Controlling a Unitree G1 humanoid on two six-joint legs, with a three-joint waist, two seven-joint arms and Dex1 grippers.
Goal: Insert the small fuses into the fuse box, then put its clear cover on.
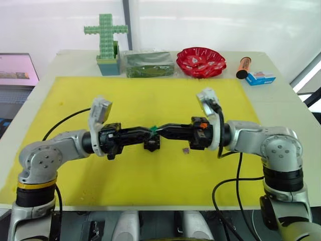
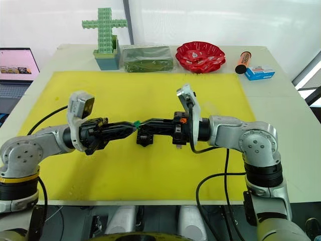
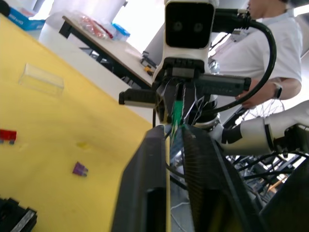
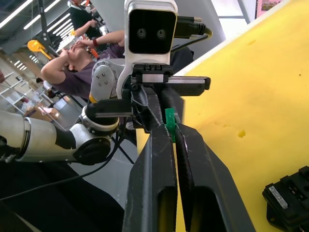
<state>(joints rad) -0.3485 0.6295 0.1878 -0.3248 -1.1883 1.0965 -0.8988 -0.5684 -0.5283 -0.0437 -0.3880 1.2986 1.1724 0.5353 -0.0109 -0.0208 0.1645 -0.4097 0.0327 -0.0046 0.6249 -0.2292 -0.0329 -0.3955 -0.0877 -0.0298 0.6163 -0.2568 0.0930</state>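
No text, label, brand or number can be read on anything here.

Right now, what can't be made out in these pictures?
- Green fuse: it sits where the left gripper and right gripper meet. Which one grips it is too small to tell in the eye views.
- Fuse box: its slots are covered by the grippers in the eye views and cut off by the edge in both wrist views, so filled slots are unknown.
- Red fuse: cut off by the left wrist view's edge.
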